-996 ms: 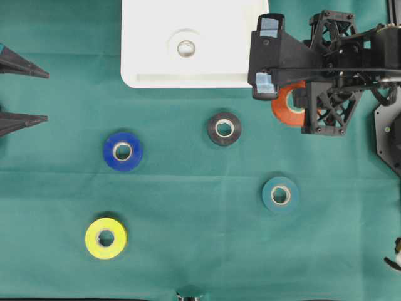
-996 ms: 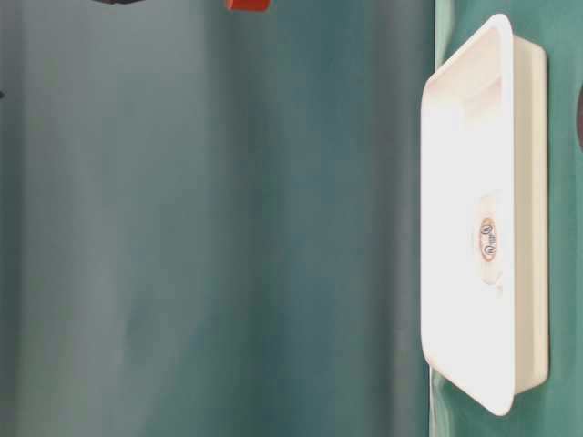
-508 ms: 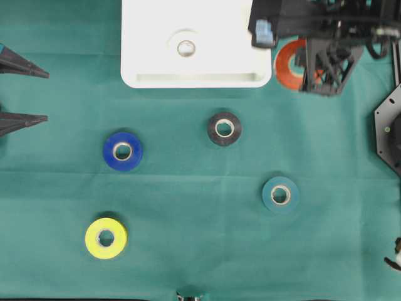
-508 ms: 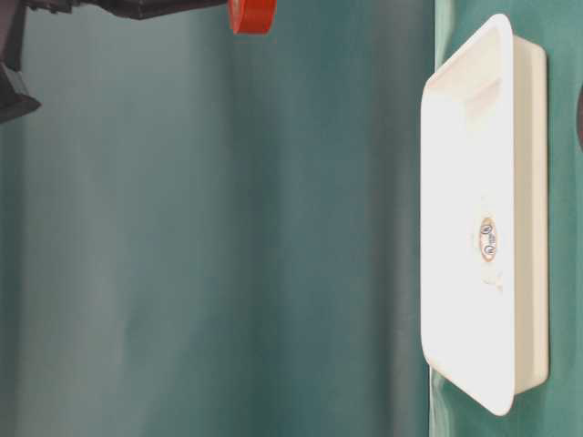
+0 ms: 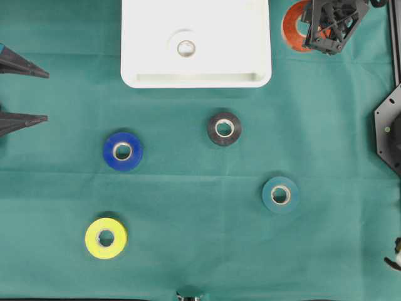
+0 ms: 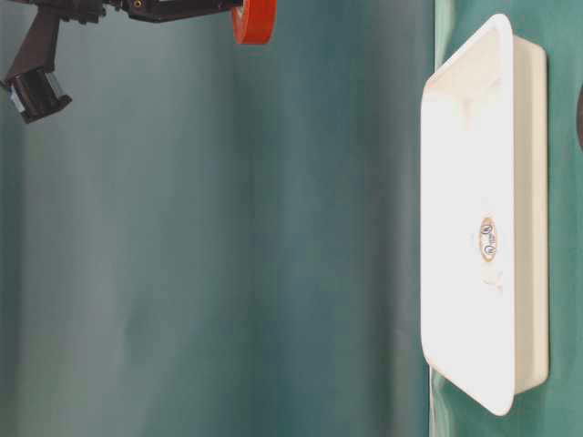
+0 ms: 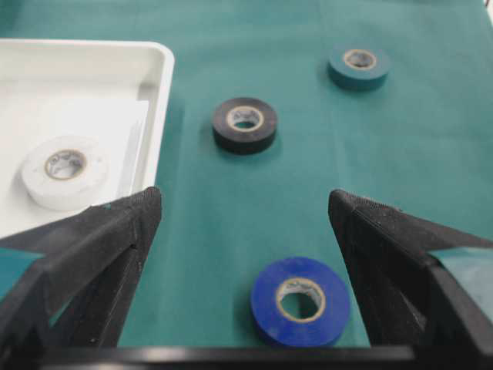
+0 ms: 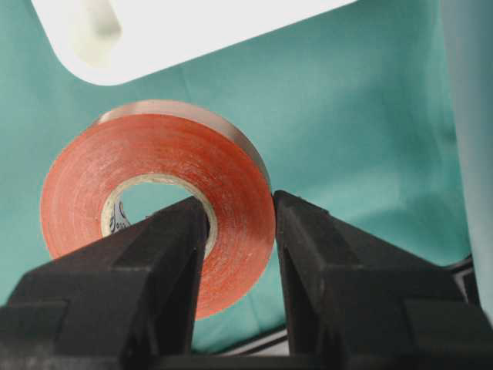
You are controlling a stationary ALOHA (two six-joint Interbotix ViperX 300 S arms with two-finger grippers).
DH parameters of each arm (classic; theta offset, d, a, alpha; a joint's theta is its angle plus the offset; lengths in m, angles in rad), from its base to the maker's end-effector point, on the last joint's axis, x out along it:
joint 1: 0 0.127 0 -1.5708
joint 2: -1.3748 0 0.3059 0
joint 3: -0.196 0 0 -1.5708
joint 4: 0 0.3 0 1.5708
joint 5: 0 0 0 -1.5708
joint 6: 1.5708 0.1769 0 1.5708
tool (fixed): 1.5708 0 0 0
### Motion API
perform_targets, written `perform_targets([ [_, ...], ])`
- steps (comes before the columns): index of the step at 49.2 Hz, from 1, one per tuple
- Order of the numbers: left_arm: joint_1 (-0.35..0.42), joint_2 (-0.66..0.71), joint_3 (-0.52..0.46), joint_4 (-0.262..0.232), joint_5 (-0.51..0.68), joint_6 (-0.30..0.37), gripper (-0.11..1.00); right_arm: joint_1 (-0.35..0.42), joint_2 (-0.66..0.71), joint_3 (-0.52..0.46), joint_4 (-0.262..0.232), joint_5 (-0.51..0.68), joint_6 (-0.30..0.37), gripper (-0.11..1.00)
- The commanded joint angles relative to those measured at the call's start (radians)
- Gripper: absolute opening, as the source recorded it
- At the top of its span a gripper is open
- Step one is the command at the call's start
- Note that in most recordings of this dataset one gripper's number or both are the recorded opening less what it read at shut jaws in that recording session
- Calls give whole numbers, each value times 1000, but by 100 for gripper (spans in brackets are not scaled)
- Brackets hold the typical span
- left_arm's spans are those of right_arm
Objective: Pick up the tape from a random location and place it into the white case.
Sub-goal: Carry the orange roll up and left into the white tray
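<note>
My right gripper (image 8: 240, 220) is shut on an orange-red tape roll (image 8: 154, 200), one finger through its core and one against its outer face. In the overhead view that roll (image 5: 291, 28) hangs just right of the white case (image 5: 196, 80), at the top edge of the picture. The table-level view shows the roll (image 6: 253, 20) lifted well above the cloth. A white tape roll (image 5: 186, 47) lies inside the case. My left gripper (image 5: 47, 96) is open at the left edge, holding nothing, and a blue roll (image 7: 300, 301) lies between its fingers' lines.
Loose on the green cloth lie a blue roll (image 5: 123, 151), a black roll (image 5: 224, 128), a teal roll (image 5: 280, 194) and a yellow roll (image 5: 106, 238). The right arm's base (image 5: 390, 135) stands at the right edge.
The right gripper has carried the orange-red roll toward the top of the overhead view, from beside the case's lower right corner to beside its upper right. The left arm is still.
</note>
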Motion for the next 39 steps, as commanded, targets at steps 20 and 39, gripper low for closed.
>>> perform_targets([
  [20, 3, 11, -14, -2, -5, -2, 97, -3, 5, -23, 0, -18, 0, 30],
  [39, 3, 11, -14, -2, -5, -2, 97, -3, 83, -95, -2, -64, -26, 30],
])
